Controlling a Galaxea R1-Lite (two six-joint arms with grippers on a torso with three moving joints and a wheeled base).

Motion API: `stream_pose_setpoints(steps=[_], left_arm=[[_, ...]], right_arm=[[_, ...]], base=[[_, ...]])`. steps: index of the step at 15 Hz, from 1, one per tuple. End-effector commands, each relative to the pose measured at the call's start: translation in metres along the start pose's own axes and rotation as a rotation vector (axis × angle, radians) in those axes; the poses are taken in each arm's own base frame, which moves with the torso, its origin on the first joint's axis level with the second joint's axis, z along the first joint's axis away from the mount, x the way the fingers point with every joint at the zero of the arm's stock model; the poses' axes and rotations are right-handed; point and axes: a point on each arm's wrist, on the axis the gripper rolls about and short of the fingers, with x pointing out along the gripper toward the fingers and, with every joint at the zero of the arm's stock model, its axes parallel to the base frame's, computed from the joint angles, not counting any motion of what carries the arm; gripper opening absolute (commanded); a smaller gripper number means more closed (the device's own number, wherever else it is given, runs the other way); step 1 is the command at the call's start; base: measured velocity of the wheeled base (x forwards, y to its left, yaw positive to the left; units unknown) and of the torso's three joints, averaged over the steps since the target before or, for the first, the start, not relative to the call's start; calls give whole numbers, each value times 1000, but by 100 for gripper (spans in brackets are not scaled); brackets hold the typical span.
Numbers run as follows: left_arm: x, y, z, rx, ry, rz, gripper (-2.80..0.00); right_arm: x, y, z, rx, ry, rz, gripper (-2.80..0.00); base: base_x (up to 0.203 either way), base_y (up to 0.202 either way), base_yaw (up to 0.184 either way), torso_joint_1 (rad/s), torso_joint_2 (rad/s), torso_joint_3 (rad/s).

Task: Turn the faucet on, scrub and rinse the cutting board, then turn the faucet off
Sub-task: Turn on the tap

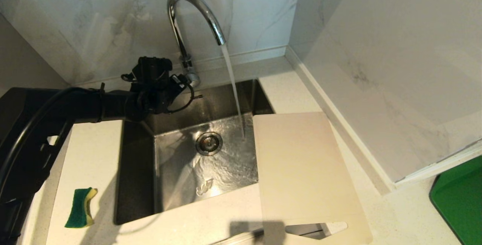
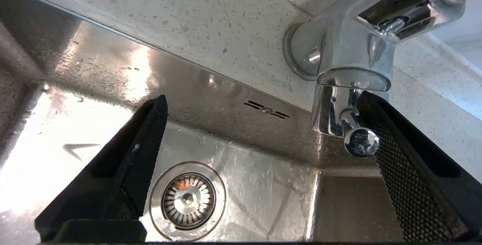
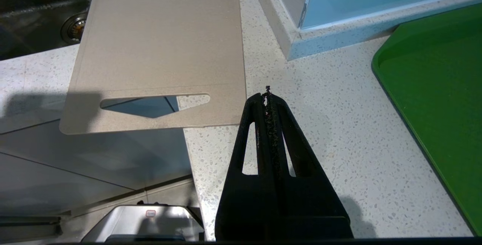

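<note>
Left hand (image 2: 263, 124) spread wide at the running faucet (image 1: 188, 15), lever (image 2: 357, 139) beside one finger; right hand (image 3: 268, 96) clenched empty beside the cutting board (image 3: 162, 41).

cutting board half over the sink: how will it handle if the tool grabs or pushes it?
The cutting board looks thin and flat, so probably light and slightly flexible. It overhangs the sink and the counter edge, so a push may tip or slide it. Its slot handle likely offers the surest grip.

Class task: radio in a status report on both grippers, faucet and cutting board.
Left gripper open at faucet lever, water running. Right gripper shut, parked over the counter. Cutting board dry beside sink, sponge untouched. Nothing in the way.
</note>
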Motion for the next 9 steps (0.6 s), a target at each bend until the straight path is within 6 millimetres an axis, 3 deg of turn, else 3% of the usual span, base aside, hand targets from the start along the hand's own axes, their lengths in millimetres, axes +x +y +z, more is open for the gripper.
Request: stream_pose_setpoints(steps=[1, 9], left_arm=[[-14, -12, 19, -30, -36, -36, 0], [-77, -50, 70, -40, -93, -149, 0]], right_arm=[[0, 0, 0, 0, 0, 0, -280], [0, 0, 0, 0, 1, 0, -280]], base=[[0, 0, 0, 0, 0, 0], [0, 0, 0, 0, 0, 0]])
